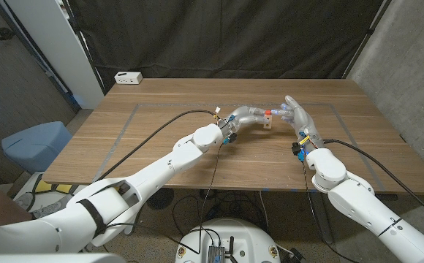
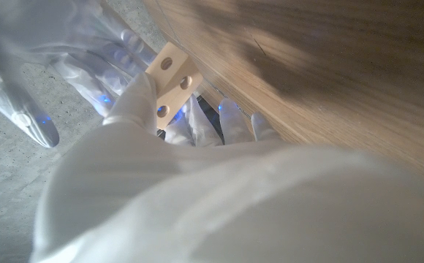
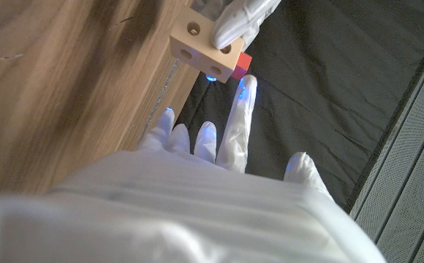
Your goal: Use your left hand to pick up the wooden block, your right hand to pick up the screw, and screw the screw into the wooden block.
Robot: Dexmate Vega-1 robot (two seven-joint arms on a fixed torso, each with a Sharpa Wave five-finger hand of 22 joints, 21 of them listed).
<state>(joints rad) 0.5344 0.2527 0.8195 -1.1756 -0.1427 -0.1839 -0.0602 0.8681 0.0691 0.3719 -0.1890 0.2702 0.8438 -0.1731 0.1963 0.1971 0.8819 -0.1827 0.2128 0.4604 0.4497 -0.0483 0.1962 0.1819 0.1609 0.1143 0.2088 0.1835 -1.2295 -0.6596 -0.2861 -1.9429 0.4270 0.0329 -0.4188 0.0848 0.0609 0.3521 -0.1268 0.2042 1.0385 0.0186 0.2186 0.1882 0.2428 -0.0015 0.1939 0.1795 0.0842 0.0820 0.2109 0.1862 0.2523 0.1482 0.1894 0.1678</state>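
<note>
My left hand (image 1: 250,115) holds the pale wooden block (image 1: 269,122) a little above the table's middle. In the left wrist view its fingers (image 2: 135,98) grip the block (image 2: 172,76), whose round holes show. The screw's red head (image 1: 267,113) sits on the block; in the right wrist view the red head (image 3: 241,68) sticks out of one face of the block (image 3: 199,45). My right hand (image 1: 297,115) stands just right of the block with its fingers spread and holds nothing. One of its fingertips (image 3: 245,86) reaches close to the red head; I cannot tell whether it touches.
The wooden table (image 1: 168,146) has a faint taped rectangle on it. A white power strip (image 1: 128,77) lies at the back left corner. Black cables (image 1: 161,128) run along both arms. A black curtain hangs behind the table.
</note>
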